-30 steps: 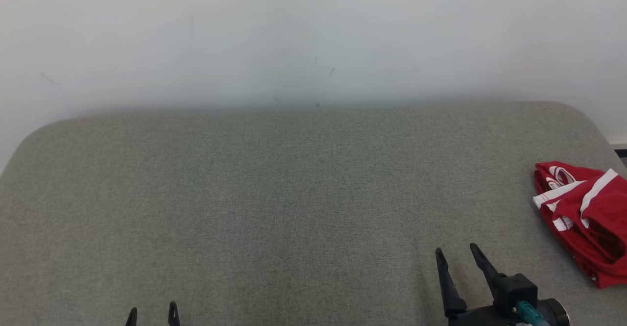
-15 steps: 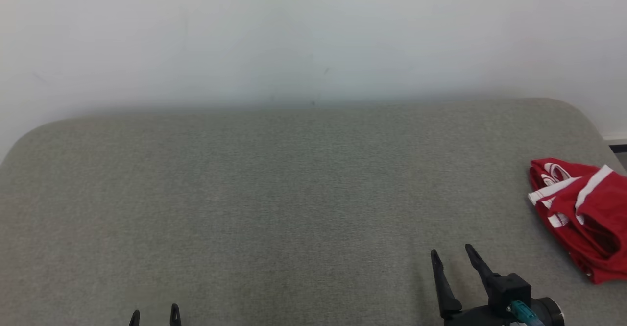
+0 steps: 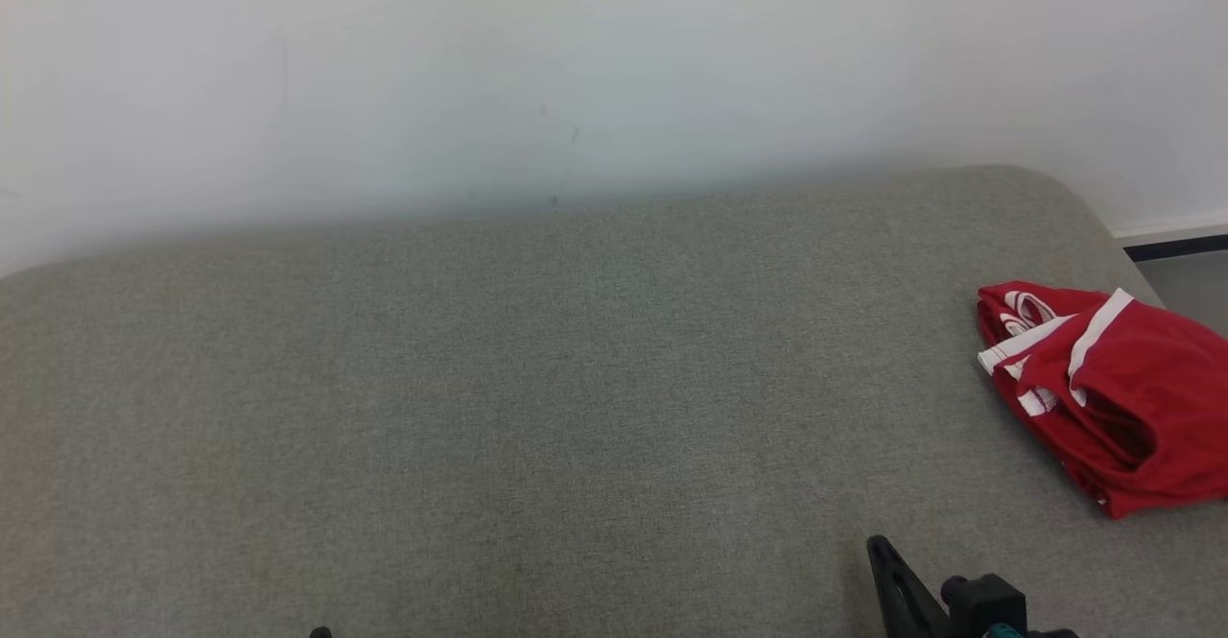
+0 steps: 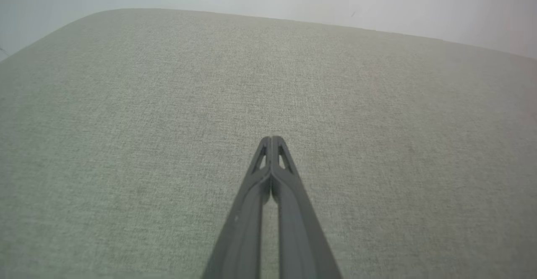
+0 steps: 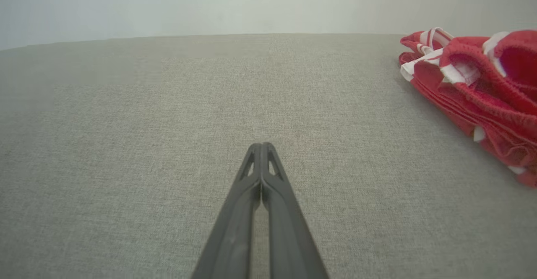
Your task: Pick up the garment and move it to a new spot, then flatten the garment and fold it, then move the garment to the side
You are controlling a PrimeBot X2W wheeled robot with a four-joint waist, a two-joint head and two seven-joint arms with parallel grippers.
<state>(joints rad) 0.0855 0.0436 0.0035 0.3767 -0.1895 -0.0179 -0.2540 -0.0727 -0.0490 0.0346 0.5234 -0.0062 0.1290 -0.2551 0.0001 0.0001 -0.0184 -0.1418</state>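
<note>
Locating target: garment [image 3: 1094, 398], red with white trim, bunched on grey cushion [image 3: 537, 379], ahead and right of right end effector [image 5: 261, 144], well apart.
Long axis: slanted, far end leftward, near end rightward.
Nearer arm: right.
Right end effector: fingers pressed together, empty.
Left end effector [image 4: 272, 137]: fingers pressed together, empty, left of right end effector.
Change: both fingers pairs spread a second ago; head camera shifted, garment judged unmoved.
</note>
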